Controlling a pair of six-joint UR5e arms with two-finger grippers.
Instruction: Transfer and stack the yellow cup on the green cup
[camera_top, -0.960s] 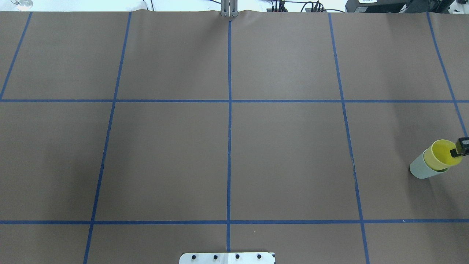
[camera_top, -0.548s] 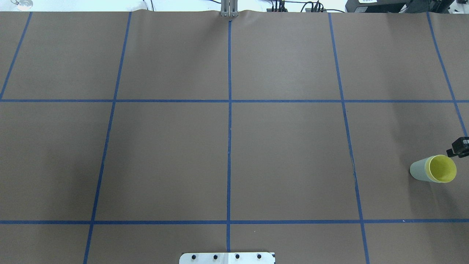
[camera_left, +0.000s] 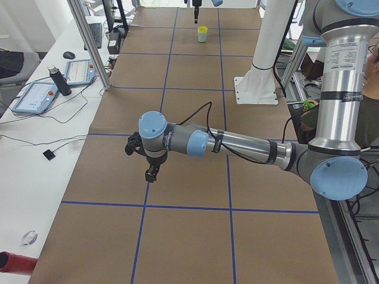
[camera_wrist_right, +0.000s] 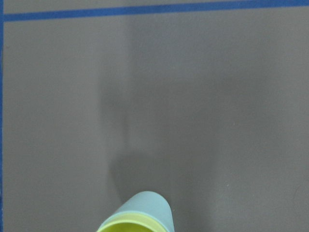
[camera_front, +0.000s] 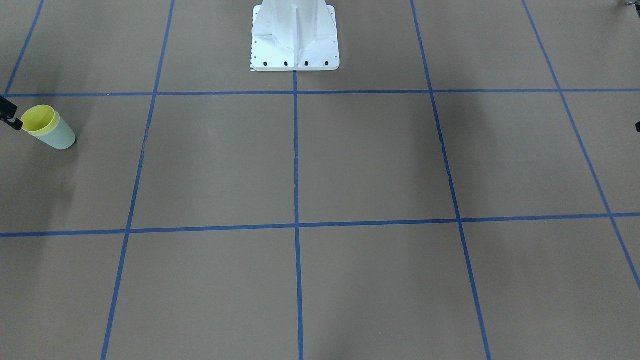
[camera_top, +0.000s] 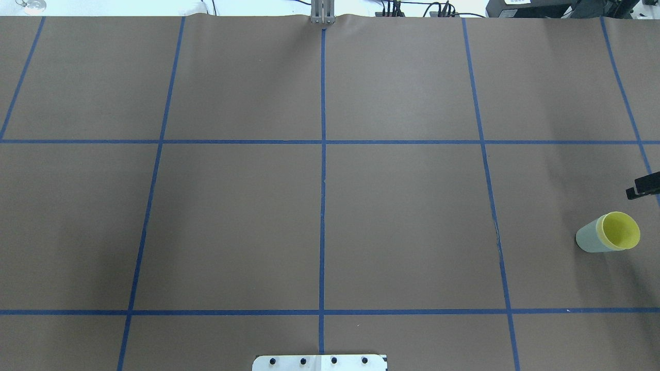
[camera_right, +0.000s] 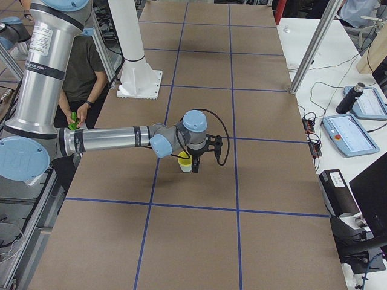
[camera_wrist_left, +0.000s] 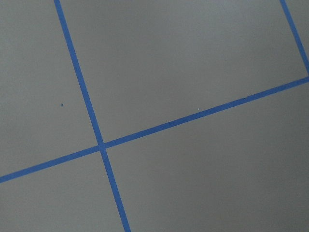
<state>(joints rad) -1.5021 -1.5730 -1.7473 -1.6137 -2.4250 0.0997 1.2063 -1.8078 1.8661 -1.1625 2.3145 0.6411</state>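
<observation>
1. Well, your stack looks made. The yellow cup (camera_top: 621, 230) sits nested inside the green cup (camera_top: 588, 241), with only its rim showing above the green wall. The pair stands on the table (camera_top: 402, 216), far out on the robot's right side.
2. The stack's long axis is vertical, rim up, as the exterior right view shows. Its lean in the overhead view reads as perspective.
3. The right gripper (camera_top: 642, 186) is just beside the stack and apart from it. From the gripper, the cups lie toward the robot and slightly toward the table's middle. Only a dark sliver of it shows at the frame edge, but the exterior right view shows its fingers apart.
4. The left gripper (camera_left: 151, 171) hangs over the table's other end, well apart from the cups. Its fingers are apart too. The right arm is far the nearer.
5. I judge that what remains is a retreat, and it turns on that small gap. Draw away from the rim, not across it, since a light stack may tip.
6. The blue tape lines (camera_top: 322, 206) and the white base pedestal (camera_front: 295, 35) lie well apart from the stack. Neither is in the gripper's way.
</observation>
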